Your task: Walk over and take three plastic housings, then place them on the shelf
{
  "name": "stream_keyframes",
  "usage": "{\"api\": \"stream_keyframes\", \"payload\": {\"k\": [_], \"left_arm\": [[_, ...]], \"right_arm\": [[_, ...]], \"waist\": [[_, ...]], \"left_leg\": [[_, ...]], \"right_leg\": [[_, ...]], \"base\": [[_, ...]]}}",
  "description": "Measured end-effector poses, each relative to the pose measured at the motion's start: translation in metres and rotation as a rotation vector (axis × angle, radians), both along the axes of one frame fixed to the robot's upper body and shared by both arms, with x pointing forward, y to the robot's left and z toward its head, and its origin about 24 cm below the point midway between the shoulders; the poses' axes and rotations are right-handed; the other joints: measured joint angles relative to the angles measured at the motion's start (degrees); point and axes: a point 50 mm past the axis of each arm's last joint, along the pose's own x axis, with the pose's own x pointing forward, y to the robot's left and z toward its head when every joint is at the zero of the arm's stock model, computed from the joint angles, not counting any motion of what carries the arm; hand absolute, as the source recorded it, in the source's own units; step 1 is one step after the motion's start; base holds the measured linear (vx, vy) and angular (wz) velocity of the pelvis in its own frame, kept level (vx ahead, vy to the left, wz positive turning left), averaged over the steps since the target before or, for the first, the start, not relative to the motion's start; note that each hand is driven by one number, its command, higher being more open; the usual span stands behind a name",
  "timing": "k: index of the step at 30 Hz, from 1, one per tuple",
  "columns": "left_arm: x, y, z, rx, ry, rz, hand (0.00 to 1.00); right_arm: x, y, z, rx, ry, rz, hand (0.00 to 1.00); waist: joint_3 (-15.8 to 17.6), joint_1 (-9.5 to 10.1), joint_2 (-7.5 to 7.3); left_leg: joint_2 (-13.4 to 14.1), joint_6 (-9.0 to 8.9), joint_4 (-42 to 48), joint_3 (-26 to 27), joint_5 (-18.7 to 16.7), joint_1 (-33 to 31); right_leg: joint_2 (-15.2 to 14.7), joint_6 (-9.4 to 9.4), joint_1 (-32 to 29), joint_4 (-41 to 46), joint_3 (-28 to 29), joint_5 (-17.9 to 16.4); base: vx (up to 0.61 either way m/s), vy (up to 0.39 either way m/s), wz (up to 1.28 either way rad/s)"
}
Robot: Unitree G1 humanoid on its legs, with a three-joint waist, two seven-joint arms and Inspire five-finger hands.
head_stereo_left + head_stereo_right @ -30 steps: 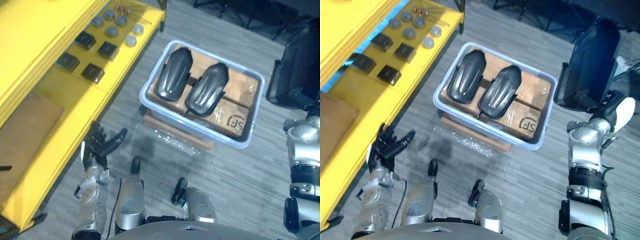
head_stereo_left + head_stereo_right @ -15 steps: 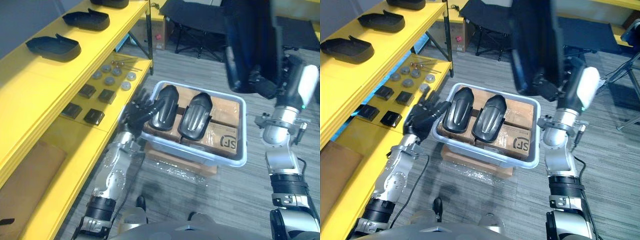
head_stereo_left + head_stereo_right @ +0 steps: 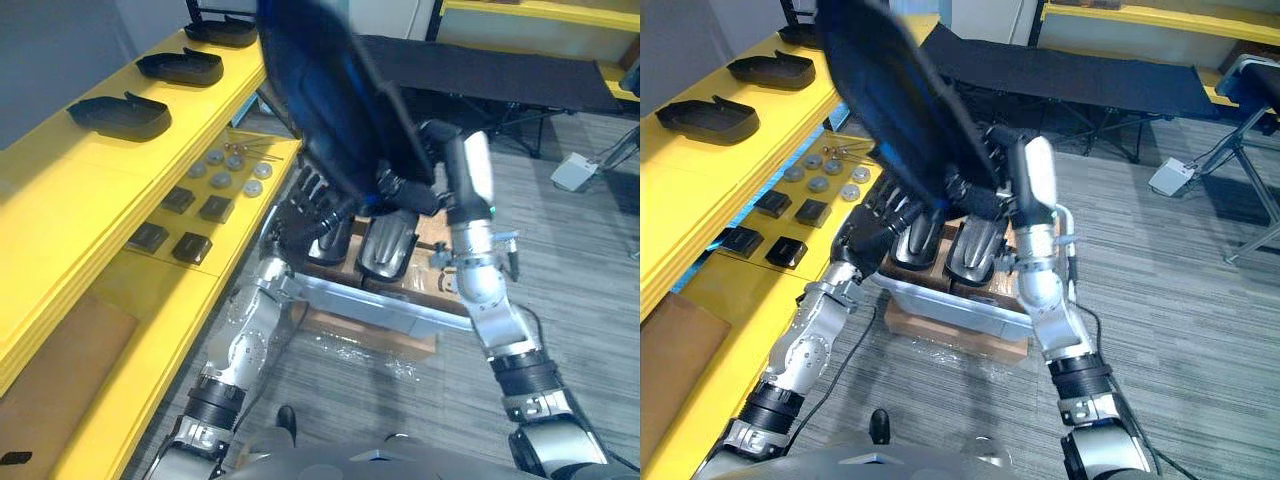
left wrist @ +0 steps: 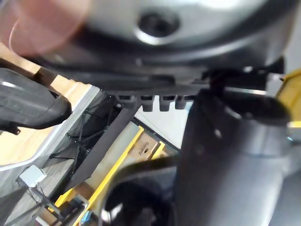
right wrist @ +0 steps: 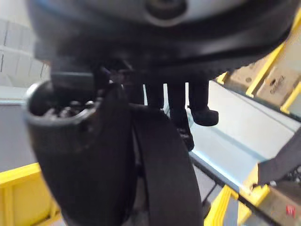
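Housing (image 3: 330, 100), black plastic, is raised clear of the bin (image 3: 380, 305) and tilted, its long end pointing up toward the shelf (image 3: 60, 200). We see the right hand (image 3: 405, 190) clenched on its lower end; in the right wrist view the dark rim of the part passes between the thumb and the curled fingers (image 5: 176, 101). The left hand (image 3: 300, 215) is released, fingers spread, just beside that same lower end; we cannot tell whether it touches. Two more housings (image 3: 975, 250) lie side by side in the pale bin, on cardboard (image 3: 435, 270), directly below both hands. The bin rests on a flat carton (image 3: 950, 335) on the grey floor, close to the shelf. On the yellow shelf's upper board we note a row of three shelved housings (image 3: 118, 112), well apart from the hands. The lower board carries grey discs (image 3: 225, 172) and black blocks (image 3: 190, 247). Beyond the bin stands a black cot (image 3: 480, 70).
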Motion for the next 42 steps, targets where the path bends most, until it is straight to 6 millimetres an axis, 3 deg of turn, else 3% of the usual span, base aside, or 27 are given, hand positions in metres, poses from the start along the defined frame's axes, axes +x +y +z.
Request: {"api": "stream_keyframes", "payload": {"k": [4,7,8,15,20,33,34,42], "left_arm": [[0.0,-0.004,0.004,-0.085,-0.014,0.01,1.0],[-0.001,-0.003,0.01,-0.125,-0.039,0.026,1.0],[-0.001,-0.002,0.014,-0.141,-0.05,0.037,0.0],[-0.002,0.004,0.031,-0.278,-0.105,0.115,0.0],[-0.002,0.007,0.03,-0.305,-0.084,0.142,0.0],[0.005,0.01,0.038,-0.084,-0.161,0.091,0.0],[0.005,0.01,0.037,-0.079,-0.157,0.09,1.0],[0.008,0.015,0.016,-0.013,-0.081,0.079,1.0]], "right_arm": [[-0.007,0.012,-0.023,0.045,0.102,0.045,0.0],[-0.008,0.016,-0.028,0.097,0.129,0.056,0.0],[-0.009,0.018,-0.03,0.125,0.143,0.068,0.0],[-0.026,0.026,-0.059,0.215,0.262,0.083,0.0],[-0.037,0.036,-0.076,0.213,0.331,0.108,0.0],[-0.053,0.041,-0.096,0.18,0.412,0.131,0.0],[-0.054,0.042,-0.097,0.179,0.419,0.132,0.0],[-0.055,0.039,-0.106,0.135,0.476,0.117,0.0]], "waist": [[-0.2,-0.02,0.22],[-0.5,-0.08,0.65],[-0.7,-0.08,0.8],[-2.7,-0.11,0.8],[-3.3,-0.13,0.51],[-4.4,0.11,-1.24],[-4.4,0.14,-1.24],[-4.4,0.76,-1.24]], "left_leg": [[-0.4,0.13,-0.1,-0.3,0.4,-0.1],[-0.4,0.1,-0.1,-0.4,0.5,-0.2],[-0.4,0.1,-0.1,-0.4,0.6,-0.2],[-0.5,0.02,-0.1,-0.8,0.8,-0.3],[-0.6,0.0,-0.1,-1.0,0.9,-0.3],[-0.4,0.21,-0.1,-1.3,1.1,-1.4],[-0.4,0.24,-0.1,-1.3,1.1,-1.4],[-0.2,0.23,-0.1,-1.2,1.1,-1.4]], "right_leg": [[0.0,-0.22,0.0,0.0,-0.4,0.2],[0.0,-0.39,-0.3,-0.1,-0.5,0.3],[0.0,-0.45,-0.2,-0.4,-0.6,0.4],[0.3,-0.56,0.3,-1.8,-0.8,1.1],[0.3,-0.56,0.5,-1.9,-0.9,1.1],[0.5,-0.66,0.8,-4.1,-0.5,2.7],[0.6,-0.58,0.9,-4.2,-0.5,2.9],[0.9,-0.64,1.0,-4.8,-0.1,3.2]], "base": [[-0.06,0.018,0.03],[-0.03,0.01,0.01],[0.0,0.0,0.0],[0.01,0.0,0.01],[0.0,0.0,0.0],[0.0,0.0,0.01],[0.0,0.0,0.0],[0.0,0.0,0.0]]}}
